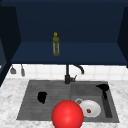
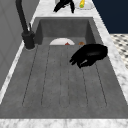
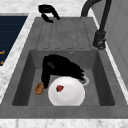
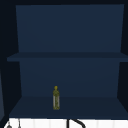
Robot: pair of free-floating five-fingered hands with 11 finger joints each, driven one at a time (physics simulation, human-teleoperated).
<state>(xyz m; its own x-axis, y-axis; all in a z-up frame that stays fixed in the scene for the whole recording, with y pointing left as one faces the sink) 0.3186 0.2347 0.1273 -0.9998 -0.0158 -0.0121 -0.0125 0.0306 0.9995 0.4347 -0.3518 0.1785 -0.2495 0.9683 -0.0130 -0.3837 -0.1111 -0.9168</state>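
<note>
My left hand (image 1: pixel 42 97) hovers over the ribbed drainboard (image 1: pixel 32 105) with its fingers relaxed and holds nothing; the left side view has this left hand (image 2: pixel 88 53) near the drainboard's front side. My right hand (image 1: pixel 103 87) hangs over the sink basin. In the right side view the right hand (image 3: pixel 60 67) spreads just above a white plate (image 3: pixel 66 92) that carries a small red piece (image 3: pixel 59 88). Its thumb points down beside a brown lump (image 3: pixel 38 88) on the basin floor. A big red ball (image 1: pixel 67 115) shows close up in the front view.
A black faucet (image 1: pixel 67 75) stands behind the sink's middle. An olive bottle (image 1: pixel 56 44) stands on the lower shelf of the dark blue cabinet (image 4: pixel 65 107). Utensils (image 1: pixel 13 70) hang on the tiled wall at the left. A dish with something yellow (image 2: pixel 82 3) lies on the far counter.
</note>
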